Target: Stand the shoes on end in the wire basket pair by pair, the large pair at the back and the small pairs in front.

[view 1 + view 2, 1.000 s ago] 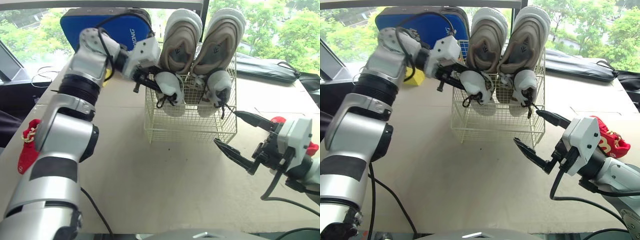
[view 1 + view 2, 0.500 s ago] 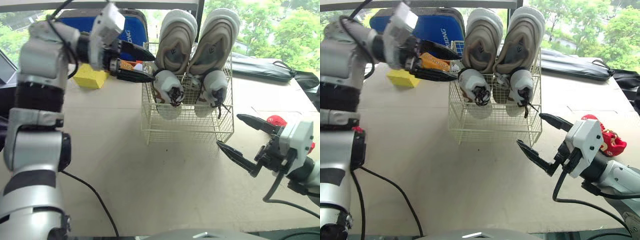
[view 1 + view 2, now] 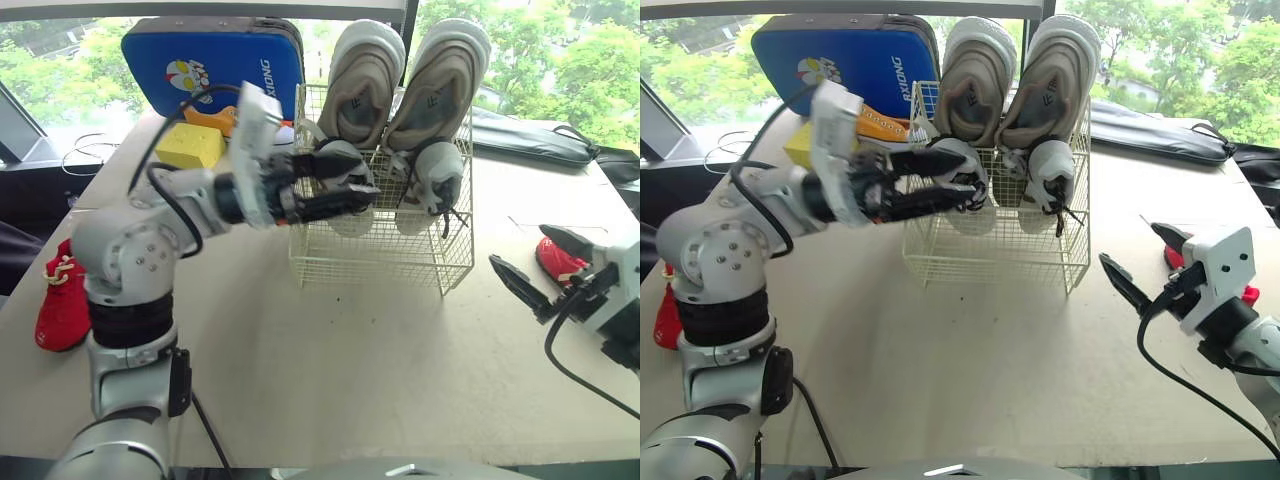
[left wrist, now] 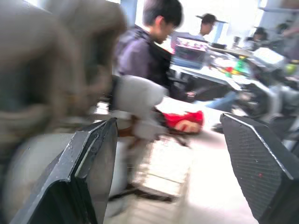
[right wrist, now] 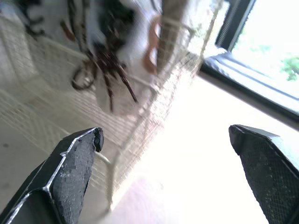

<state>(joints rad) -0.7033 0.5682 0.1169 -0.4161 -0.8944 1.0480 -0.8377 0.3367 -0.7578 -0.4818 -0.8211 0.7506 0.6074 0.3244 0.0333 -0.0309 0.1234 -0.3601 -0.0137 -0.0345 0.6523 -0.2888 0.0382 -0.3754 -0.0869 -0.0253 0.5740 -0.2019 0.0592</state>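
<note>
The wire basket (image 3: 380, 262) is of thin metal wire with a cream coating, a little glossy. The large shoes (image 3: 365, 75) at its far side have a beige woven cloth upper and pale ribbed soles that look like matt rubber. The small shoes (image 3: 438, 185) look smooth and white, like leather, with dark cord laces. The desk (image 3: 330, 370) is matt, beige and smooth. The blue case (image 3: 210, 55) at the far left has a glossy, smooth skin. The yellow block (image 3: 190, 147) looks matt and spongy. The red shoe (image 3: 62, 300) at the left edge is of cloth. The right claw (image 5: 165, 130) is of black hard plastic, and its pads (image 5: 261, 168) carry a fine rough grid.
</note>
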